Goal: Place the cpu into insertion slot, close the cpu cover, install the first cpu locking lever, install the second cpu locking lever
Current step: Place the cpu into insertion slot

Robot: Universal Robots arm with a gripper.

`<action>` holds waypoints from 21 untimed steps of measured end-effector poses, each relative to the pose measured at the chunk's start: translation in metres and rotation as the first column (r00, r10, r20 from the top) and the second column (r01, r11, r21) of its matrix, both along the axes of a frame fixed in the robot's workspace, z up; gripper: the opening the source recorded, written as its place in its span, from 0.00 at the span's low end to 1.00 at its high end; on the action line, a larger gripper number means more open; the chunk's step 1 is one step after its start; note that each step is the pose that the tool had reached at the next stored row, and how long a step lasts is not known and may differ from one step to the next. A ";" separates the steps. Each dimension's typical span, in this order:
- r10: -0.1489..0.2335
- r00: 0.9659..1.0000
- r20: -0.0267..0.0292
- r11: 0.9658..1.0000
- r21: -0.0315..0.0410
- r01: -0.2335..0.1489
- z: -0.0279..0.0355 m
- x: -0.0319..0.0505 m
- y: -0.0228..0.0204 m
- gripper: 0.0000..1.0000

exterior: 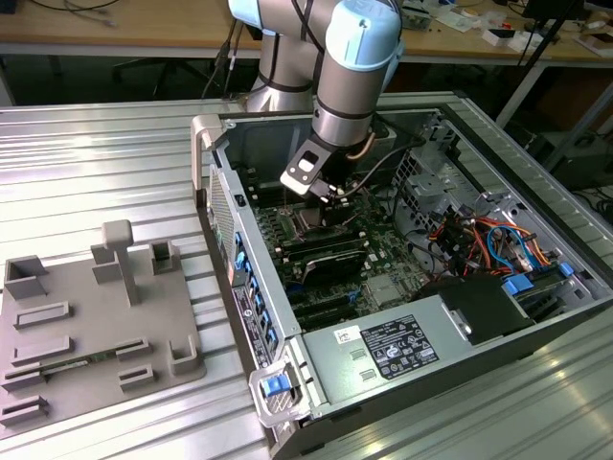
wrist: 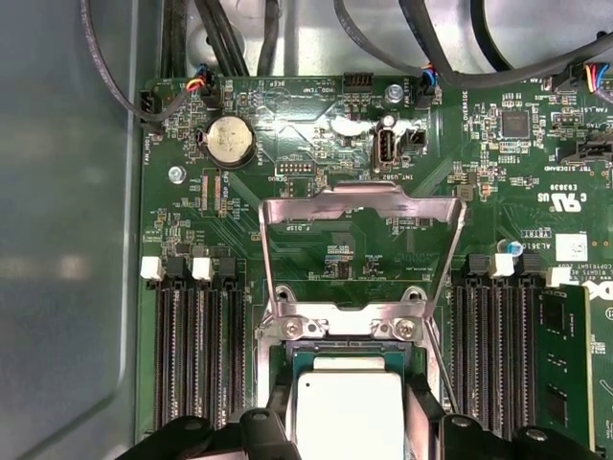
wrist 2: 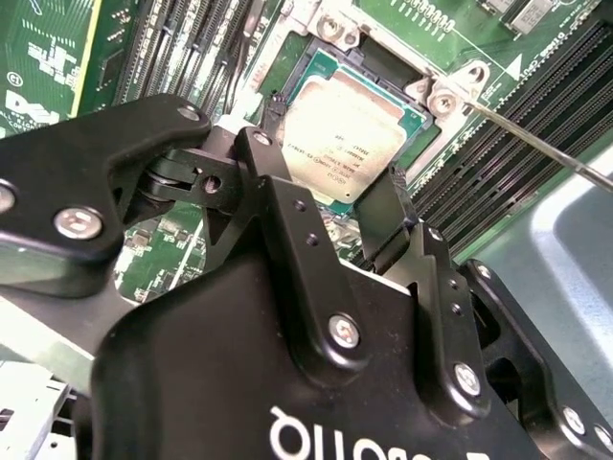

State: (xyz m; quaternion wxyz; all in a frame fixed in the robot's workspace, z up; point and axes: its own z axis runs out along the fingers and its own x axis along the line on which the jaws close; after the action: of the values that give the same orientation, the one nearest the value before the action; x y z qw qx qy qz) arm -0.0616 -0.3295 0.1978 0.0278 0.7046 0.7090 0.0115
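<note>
Fingers (wrist 2: 287, 216) of the gripper (wrist 2: 326, 153) stand spread apart, one on each side of the cpu (wrist: 350, 412). As far as I can judge they grip it, since the gap between the tips matches the chip's width. The cpu lies flat inside the insertion slot (wrist: 264, 369), directly between the tips, so the closing line runs across the chip toward the two banks of memory slots (wrist: 196, 355) flanking the slot. Being square, it has no long axis to speak of. On the slot's far side from the gripper, the cpu cover (wrist: 359, 203) is swung open on its hinge, its window over bare board. A thin wire locking lever (wrist 2: 536, 149) slants away from one corner of the slot and looks unlatched. Beyond the cover sits a coin cell (wrist: 230, 142). Faint print marks the chip's lid, white lettering marks the board, and a label (exterior: 388, 350) sits on the power supply; I leave all of it unread.
</note>
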 end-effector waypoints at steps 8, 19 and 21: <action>-0.012 1.000 0.000 1.000 0.000 0.012 0.0000 0.0006 0.0000 0.55; -0.014 1.000 0.000 1.000 0.000 0.014 0.0000 0.0006 0.0000 0.62; -0.014 1.000 0.000 1.000 0.000 0.014 0.0000 0.0006 0.0000 0.68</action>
State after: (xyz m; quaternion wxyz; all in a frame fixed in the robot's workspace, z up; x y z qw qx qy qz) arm -0.0609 -0.3295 0.1978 0.0279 0.7095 0.7040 0.0113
